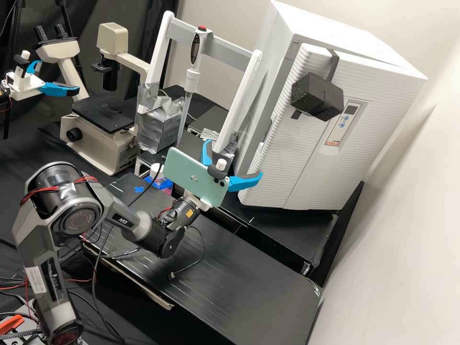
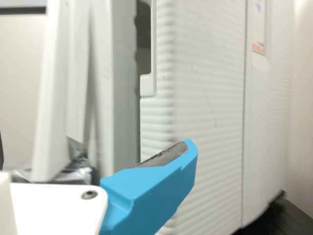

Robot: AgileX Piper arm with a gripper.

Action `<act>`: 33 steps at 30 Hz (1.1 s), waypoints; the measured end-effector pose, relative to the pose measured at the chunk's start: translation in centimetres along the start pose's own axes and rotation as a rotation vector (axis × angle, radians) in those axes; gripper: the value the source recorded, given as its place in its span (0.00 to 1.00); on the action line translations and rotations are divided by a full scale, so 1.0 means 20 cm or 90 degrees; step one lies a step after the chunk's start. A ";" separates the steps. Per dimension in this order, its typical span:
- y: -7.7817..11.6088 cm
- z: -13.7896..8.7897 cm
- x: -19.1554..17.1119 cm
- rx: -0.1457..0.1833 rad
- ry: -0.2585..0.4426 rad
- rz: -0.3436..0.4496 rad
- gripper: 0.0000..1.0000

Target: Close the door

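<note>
In the high view my gripper (image 1: 234, 159) is open, its blue fingers spread in front of the lower left edge of the white cabinet. The ribbed white door (image 1: 282, 167) is on the front of the cabinet body (image 1: 266, 91); whether it is fully shut I cannot tell. In the wrist view one finger of my gripper (image 2: 95, 149) overlaps the ribbed door (image 2: 208, 117), near its handle-side edge and below the recessed handle (image 2: 147, 85). A narrow dark line runs between door edge and body there. Contact between finger and door cannot be made out. Nothing is held between the fingers.
A black foam block (image 1: 316, 96) hangs on the door's upper part. Left of the cabinet stand a white frame (image 1: 242, 103), a taped silver bundle (image 1: 160, 124) and a microscope (image 1: 112, 115). A green phone (image 1: 191, 175) is mounted on my wrist. Another gripper shows at far left.
</note>
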 end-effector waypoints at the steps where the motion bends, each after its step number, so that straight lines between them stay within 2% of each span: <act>1: 0.00 -0.01 0.01 0.000 0.007 -0.002 1.00; 8: 0.00 -0.06 0.06 0.008 0.042 -0.004 1.00; 22: -0.02 -0.06 0.09 0.014 0.046 -0.010 1.00; 24: -0.04 -0.06 0.08 0.004 0.036 0.000 1.00; 28: -0.06 -0.09 0.02 -0.022 -0.021 0.077 1.00; 31: -0.08 -0.12 -0.03 -0.023 -0.041 0.097 1.00; 33: -0.11 -0.15 -0.06 -0.014 -0.040 0.092 1.00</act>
